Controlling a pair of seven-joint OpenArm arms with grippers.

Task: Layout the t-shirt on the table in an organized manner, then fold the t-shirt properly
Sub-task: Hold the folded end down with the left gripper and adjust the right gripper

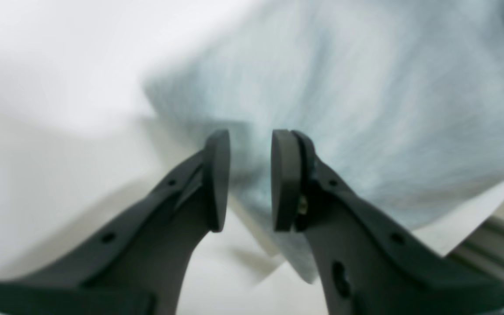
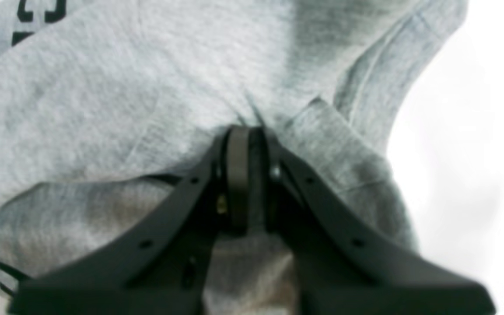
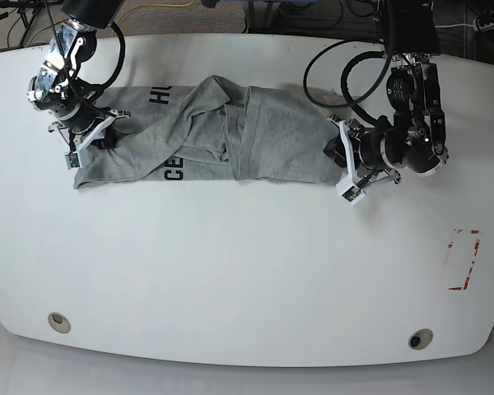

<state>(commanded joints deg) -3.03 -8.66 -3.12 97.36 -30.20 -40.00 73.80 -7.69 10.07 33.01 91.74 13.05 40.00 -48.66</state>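
Two black fragments, "HU" and "CE", are showing on the rumpled heather-grey t-shirt lying along the far side of the white bench; right pincer is clamping fabric, left pincer is gaping beside it.

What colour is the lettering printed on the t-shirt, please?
Black lettering on the heather-grey t-shirt; the base view shows it best.

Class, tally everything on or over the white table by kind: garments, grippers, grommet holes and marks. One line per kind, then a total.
t-shirt: 1
Grippers, right gripper and left gripper: 2
Grommet holes: 2
Red-and-white mark: 1
Total: 6
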